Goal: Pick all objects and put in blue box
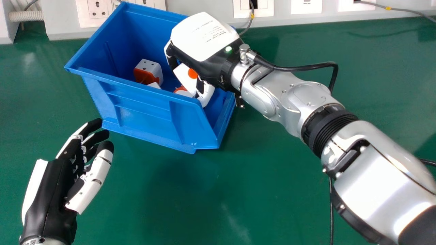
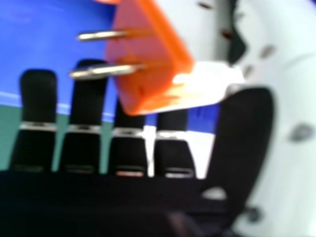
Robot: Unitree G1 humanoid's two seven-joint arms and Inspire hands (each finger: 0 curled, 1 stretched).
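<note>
From here I see the box point(image 1: 146, 112) standing askew on the surface point(image 1: 272, 204), towards the back and left of the middle, with the socket panel point(image 1: 204, 6) running behind it. Inside, one plug point(image 1: 153, 69) lies towards the left; a small piece point(image 1: 155, 85) shows just before it, by the front wall. Farther right, also near that wall, sits another plug point(image 1: 182, 92). The top plug point(image 1: 184, 76) is tilted between the right hand's point(image 1: 201, 51) fingers and thumb, over the box's right half (whether it touches anything below, I can't tell). That arm crosses the surface from the right. The left hand point(image 1: 51, 194) is before the box, to its left.
</note>
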